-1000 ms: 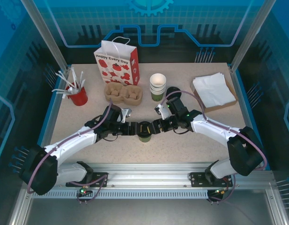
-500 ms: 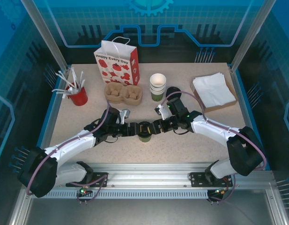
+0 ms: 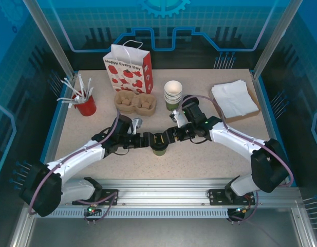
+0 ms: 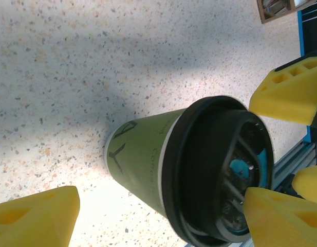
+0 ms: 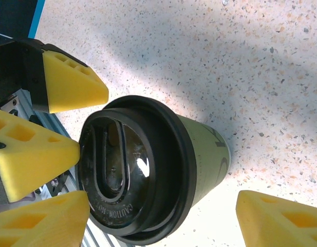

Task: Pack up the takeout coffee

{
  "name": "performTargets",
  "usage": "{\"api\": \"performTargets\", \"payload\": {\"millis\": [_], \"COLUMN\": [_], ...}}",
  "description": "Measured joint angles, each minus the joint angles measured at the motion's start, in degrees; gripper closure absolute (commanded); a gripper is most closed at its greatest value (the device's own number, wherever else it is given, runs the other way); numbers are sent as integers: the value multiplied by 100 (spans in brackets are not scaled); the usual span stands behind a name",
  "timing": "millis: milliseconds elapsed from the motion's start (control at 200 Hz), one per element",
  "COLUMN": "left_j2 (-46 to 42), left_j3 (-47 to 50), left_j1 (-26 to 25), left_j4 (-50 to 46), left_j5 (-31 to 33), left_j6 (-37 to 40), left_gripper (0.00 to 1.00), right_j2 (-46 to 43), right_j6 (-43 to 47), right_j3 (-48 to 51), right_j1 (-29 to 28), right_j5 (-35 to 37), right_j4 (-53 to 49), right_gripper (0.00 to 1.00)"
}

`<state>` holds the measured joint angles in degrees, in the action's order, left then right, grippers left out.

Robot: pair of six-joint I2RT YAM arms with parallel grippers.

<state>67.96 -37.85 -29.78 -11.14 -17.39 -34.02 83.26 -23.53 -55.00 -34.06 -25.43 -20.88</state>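
Top external view puts the lidded takeout coffee (image 3: 159,144) upright on the table (image 3: 209,157) at centre frame, its long axis vertical. The left hand (image 3: 148,140) is just beside it on the left and the right hand (image 3: 169,137) just beside it on the right, neither one nearer. Both hands are spread, their fingers straddling the cup rather than pinching it, so either looks placed to close on it.

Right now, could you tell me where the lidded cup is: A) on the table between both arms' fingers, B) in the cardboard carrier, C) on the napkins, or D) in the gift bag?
A: the lidded cup stands on the table, the left arm's fingers and the right arm's fingers flanking it.
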Motion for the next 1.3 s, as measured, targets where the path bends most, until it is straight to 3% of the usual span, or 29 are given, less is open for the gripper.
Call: {"api": "performTargets", "payload": {"millis": [135,240,395,560,695,950,1141,1301], "left_j2": [-66,-326,-739,-918,-931,-914,-619,-317], "left_j3": [-258,-385,-457,-479,-479,-490,-584,-343], "left_j1": [0,7,286,822,901,901,901,859], "left_j4": [-109,-186,-275,-459,-656,-769,-767,-317], "left_j5": [13,190,452,632,664,664,492,-415], "left_j6": [74,144,170,175,177,256,197,-280], "left_gripper": [11,9,9,9,8,8,9,8], "right_j2": [-205,-575,-868,-492,-354,-787,-782,-782], "right_j6": [94,450,1084,1495,1703,1539,1453,1403], "right_j3": [-146,-365,-758,-999,-975,-232,-120,-120], "right_j1": [66,-24,-863,-1401,-1281,-162,-459,-407], "right_j5": [131,754,1982,2695,2559,911,1067,1209], "right_j4": [-260,-640,-981,-1128,-1272,-1097,-1139,-1126], "right_gripper": [17,12,5,0,0,0,0,0]}}
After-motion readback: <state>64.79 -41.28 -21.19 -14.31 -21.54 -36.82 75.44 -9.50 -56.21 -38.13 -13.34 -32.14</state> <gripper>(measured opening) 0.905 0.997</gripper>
